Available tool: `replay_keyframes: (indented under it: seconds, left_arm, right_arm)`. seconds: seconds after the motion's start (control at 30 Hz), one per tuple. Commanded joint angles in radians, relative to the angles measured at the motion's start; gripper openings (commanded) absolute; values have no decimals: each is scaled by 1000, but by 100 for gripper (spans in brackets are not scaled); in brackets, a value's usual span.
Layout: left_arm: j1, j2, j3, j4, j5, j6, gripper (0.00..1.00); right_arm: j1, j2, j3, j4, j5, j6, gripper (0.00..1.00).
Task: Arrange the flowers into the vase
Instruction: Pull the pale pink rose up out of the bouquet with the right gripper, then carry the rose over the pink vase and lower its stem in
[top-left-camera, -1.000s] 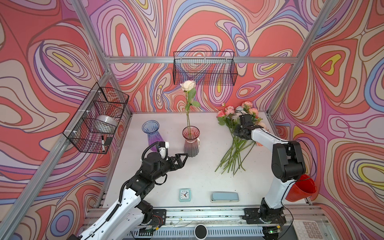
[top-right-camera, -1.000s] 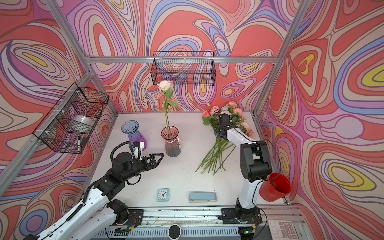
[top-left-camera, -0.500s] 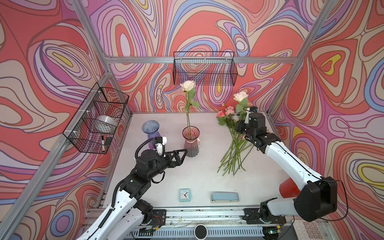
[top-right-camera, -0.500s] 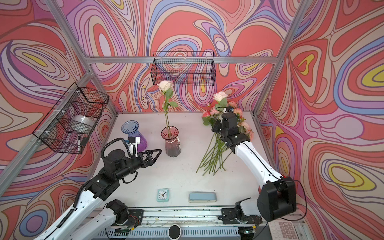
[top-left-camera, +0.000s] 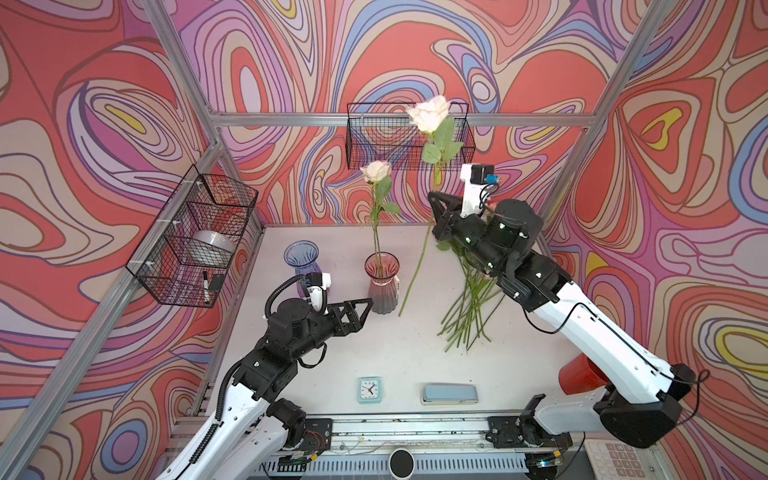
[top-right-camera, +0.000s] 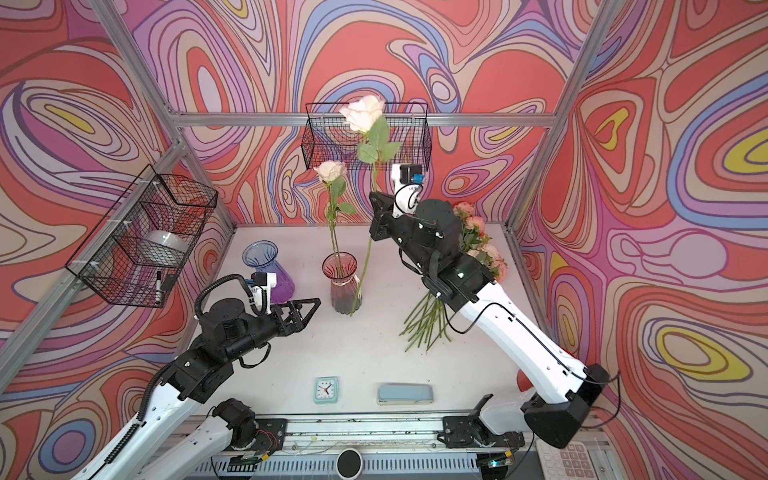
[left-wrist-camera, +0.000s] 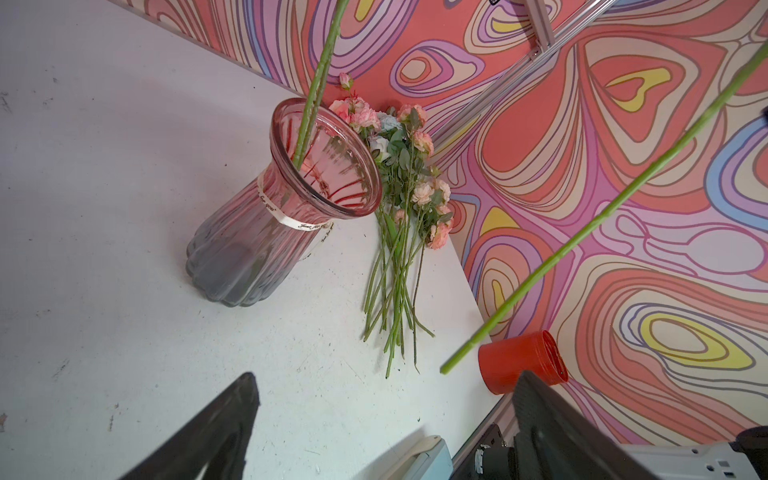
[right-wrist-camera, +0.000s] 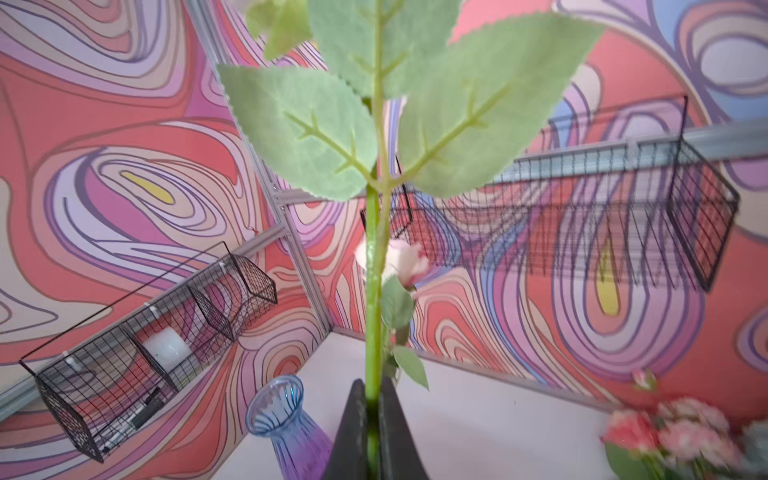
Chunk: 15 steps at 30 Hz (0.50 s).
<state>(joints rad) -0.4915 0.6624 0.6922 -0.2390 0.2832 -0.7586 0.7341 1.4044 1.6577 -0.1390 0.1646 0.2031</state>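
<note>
I see one cream rose standing in the pink vase. At its 1 o'clock my right gripper pinches a second rose by the stem. The left gripper is spread at 7 o'clock, and the other flowers lie at 3 o'clock.

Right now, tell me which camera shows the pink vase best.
The left wrist view: the pink vase is close and large, its ribbon and the stem inside it plain. Both top views show it whole but small. The right wrist view does not show it.

A robotics lab cell: aluminium frame, swirl-printed wall panels, two robot arms mounted at a white counter.
</note>
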Motion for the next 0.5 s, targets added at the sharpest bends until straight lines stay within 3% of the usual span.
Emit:
replay_keyframes:
  seconds: [0.0, 0.23, 0.47]
  left_arm:
    - [-4, -10, 38, -45, -19, 13, 98]
    - [-4, -15, 60, -78, -21, 20, 98]
    - [-4, -15, 66, -81, -24, 21, 98]
  right_arm:
    - [49, 95, 73, 107, 103, -147, 0]
    - [97, 266, 232, 237, 195, -334, 0]
    - [103, 326, 300, 278, 180, -392, 0]
